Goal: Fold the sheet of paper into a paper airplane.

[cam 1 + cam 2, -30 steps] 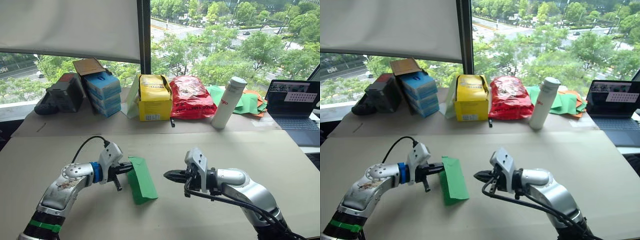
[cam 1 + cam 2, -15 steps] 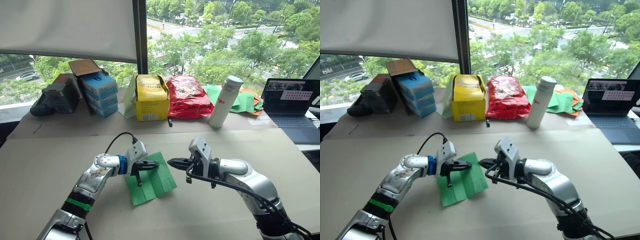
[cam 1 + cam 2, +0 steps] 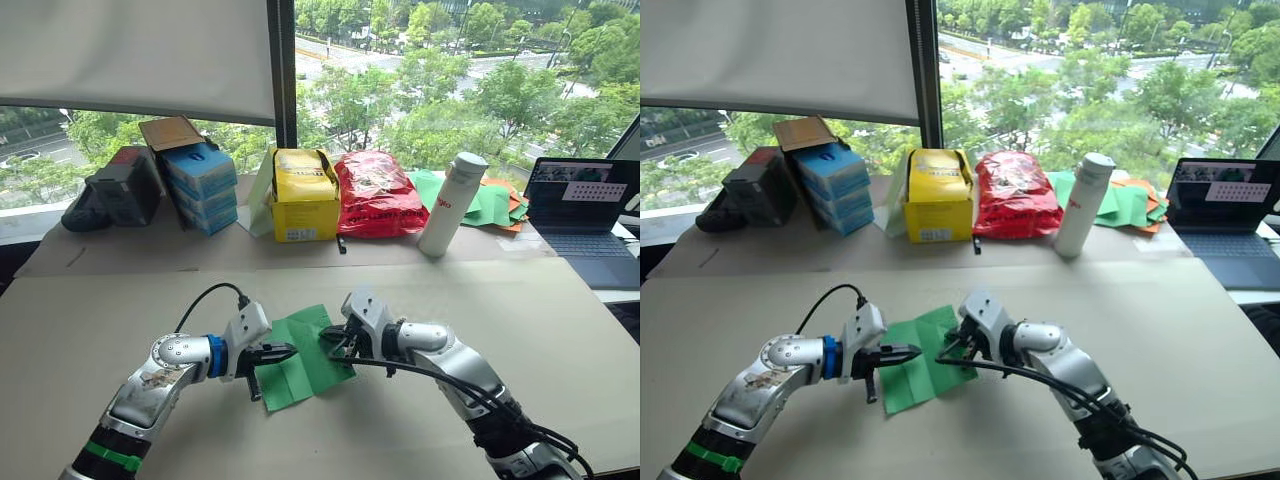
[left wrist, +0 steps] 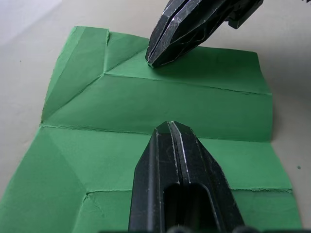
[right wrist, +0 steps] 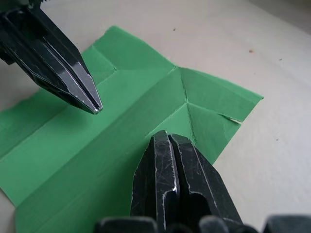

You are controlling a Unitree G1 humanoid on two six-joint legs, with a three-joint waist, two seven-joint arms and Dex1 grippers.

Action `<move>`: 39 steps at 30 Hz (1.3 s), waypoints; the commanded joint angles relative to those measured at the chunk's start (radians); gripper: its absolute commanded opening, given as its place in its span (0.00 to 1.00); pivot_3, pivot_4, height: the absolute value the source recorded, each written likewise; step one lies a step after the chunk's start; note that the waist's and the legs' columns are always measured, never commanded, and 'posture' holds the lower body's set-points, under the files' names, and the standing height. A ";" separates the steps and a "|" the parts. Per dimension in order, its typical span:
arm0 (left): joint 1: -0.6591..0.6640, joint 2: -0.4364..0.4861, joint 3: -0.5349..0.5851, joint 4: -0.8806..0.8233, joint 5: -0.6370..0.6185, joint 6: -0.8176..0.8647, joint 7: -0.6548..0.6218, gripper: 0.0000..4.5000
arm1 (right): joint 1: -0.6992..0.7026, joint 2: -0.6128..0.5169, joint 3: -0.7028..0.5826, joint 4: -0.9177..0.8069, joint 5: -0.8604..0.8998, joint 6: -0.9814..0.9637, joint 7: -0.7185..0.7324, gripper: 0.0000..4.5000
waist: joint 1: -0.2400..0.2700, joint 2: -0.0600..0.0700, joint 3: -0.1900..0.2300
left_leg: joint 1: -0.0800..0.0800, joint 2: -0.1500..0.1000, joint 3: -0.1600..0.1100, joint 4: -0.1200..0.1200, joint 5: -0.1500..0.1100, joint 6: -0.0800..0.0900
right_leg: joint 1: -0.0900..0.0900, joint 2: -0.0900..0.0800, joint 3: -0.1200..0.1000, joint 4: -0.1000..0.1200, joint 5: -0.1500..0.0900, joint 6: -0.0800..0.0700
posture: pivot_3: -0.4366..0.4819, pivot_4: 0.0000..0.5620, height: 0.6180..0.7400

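Green and creased, the sheet of paper (image 3: 303, 351) lies opened flat near the middle of the tan table (image 3: 560, 320), with the left gripper (image 3: 284, 351) over its left part and the right gripper (image 3: 330, 342) over its right part, each with fingers pressed together and clasping nothing. Along the far edge stand an open yellow box (image 3: 308, 195) whose contents cannot be made out, a stack of blue boxes (image 3: 204, 185), a red bag (image 3: 380, 195), a white bottle (image 3: 455, 203) and a heap of green and orange sheets (image 3: 495, 203). At far right sits an open laptop (image 3: 587, 215).
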 commanded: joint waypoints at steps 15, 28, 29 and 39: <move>0.188 0.029 0.031 -0.081 0.009 -0.001 0.077 0.00 | 0.044 -0.011 0.020 0.030 -0.086 -0.003 -0.033 0.01 | 0.003 0.000 -0.005 | 0.014 0.001 -0.001 -0.003 -0.001 0.001 | 0.006 -0.004 0.002 0.000 0.000 0.000 | 0.48 0.27 1.00; 0.180 0.029 0.015 -0.083 0.010 -0.005 0.087 0.00 | -0.085 0.168 -0.215 0.148 0.027 0.043 -0.133 0.50 | -0.002 0.000 -0.005 | 0.007 -0.001 -0.001 -0.005 0.000 -0.001 | 0.001 -0.007 0.002 0.003 0.000 -0.001 | 0.48 0.27 1.00; 0.181 0.029 0.016 -0.084 0.010 -0.005 0.088 0.00 | -0.087 0.170 -0.216 0.146 0.034 0.053 -0.124 0.50 | -0.002 0.001 -0.005 | 0.007 -0.001 -0.001 -0.005 0.000 -0.001 | 0.001 -0.007 0.002 0.003 0.000 -0.001 | 0.48 0.27 1.00; 0.189 0.027 0.019 -0.096 0.008 -0.004 0.103 0.00 | -0.068 0.169 -0.161 0.166 0.045 0.155 -0.094 0.50 | -0.005 0.001 -0.005 | 0.007 -0.001 0.000 -0.006 0.000 -0.001 | 0.002 -0.005 0.002 0.003 0.000 -0.001 | 0.48 0.27 1.00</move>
